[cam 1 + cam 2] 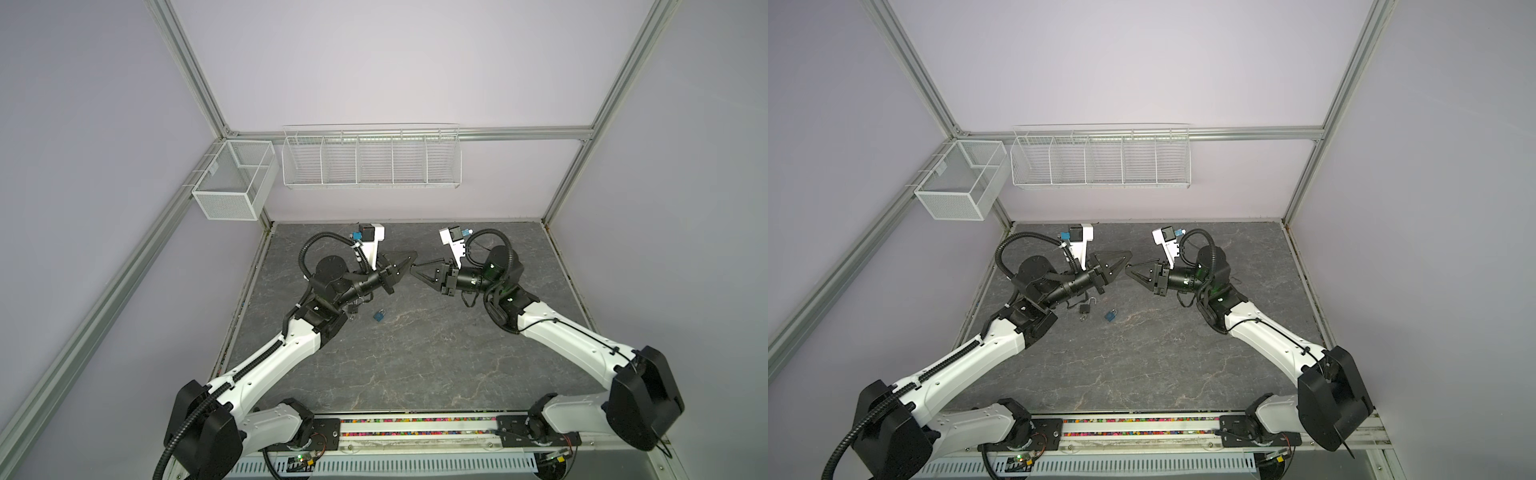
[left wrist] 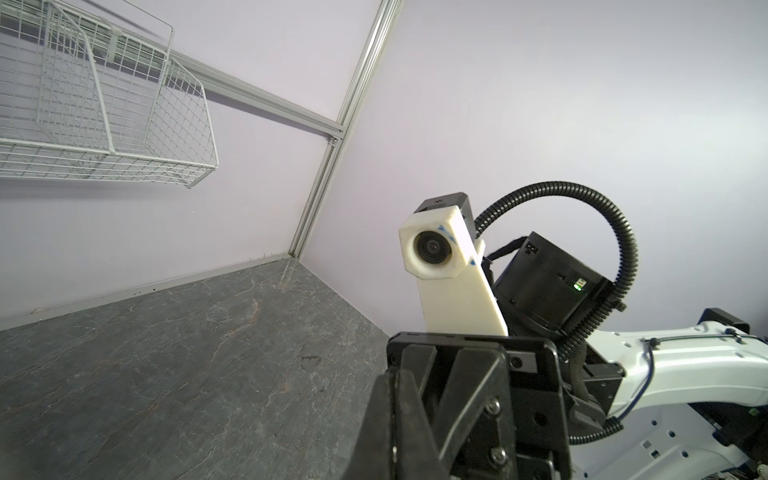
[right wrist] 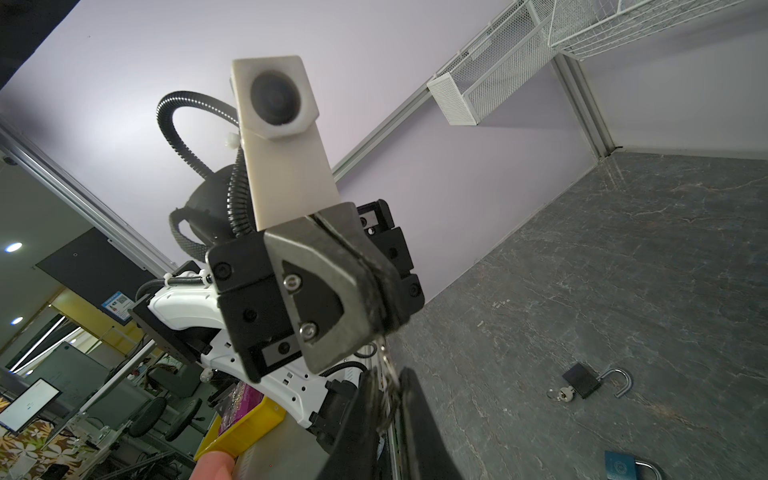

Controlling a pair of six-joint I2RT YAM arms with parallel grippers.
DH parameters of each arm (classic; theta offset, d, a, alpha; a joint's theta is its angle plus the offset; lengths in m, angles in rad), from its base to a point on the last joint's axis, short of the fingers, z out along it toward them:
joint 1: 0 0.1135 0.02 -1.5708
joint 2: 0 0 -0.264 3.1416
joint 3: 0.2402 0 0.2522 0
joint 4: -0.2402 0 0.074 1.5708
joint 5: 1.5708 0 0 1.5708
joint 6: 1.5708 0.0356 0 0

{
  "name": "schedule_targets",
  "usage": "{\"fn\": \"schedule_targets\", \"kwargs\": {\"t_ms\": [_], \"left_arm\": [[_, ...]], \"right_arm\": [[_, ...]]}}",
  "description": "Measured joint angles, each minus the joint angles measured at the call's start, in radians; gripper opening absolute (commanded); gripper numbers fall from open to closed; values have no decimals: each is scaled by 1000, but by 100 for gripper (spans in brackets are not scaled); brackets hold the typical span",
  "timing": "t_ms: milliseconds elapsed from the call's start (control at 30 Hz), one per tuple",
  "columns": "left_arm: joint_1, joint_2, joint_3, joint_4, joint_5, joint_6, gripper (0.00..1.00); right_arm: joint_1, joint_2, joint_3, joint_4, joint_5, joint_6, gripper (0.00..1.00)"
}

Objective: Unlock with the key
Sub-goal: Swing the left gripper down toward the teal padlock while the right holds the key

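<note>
Nearest, blue padlock (image 1: 379, 316) lay on the grey tabletop (image 1: 415, 365), near black padlock (image 1: 1086, 308), shackle open, small key (image 3: 564, 394) at its base. Beyond, raised above the tabletop, left gripper (image 1: 412, 258) was clenched on hanging key (image 3: 385, 365), tip to tip with right gripper (image 1: 412, 269), whose fingers (image 3: 424, 428) flanked it; whether they pinched it could not be told. Farthest, wire baskets (image 1: 370, 158) hung on the wall.

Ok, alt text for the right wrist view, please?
The shut left end effector faces the camera, dangling small keys down between the right end effector's two dark fingers. Behind, on the grey tabletop, lie a black padlock with its shackle open and a key at its base, and a blue padlock.
</note>
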Motion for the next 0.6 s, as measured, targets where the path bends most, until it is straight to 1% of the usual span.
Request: {"fn": "schedule_targets", "kwargs": {"t_ms": [100, 267, 400, 467, 600], "left_arm": [[0, 0, 0, 0, 11, 0, 0], [0, 0, 0, 0, 29, 0, 0], [0, -3, -1, -4, 31, 5, 0], [0, -5, -1, -8, 31, 10, 0], [0, -5, -1, -8, 31, 15, 0]], "right_arm": [[0, 0, 0, 0, 1, -1, 15], [-1, 0, 0, -2, 1, -3, 18], [-1, 0, 0, -2, 1, -4, 17], [-1, -1, 0, -2, 0, -5, 13], [-1, -4, 0, -3, -3, -8, 10]]}}
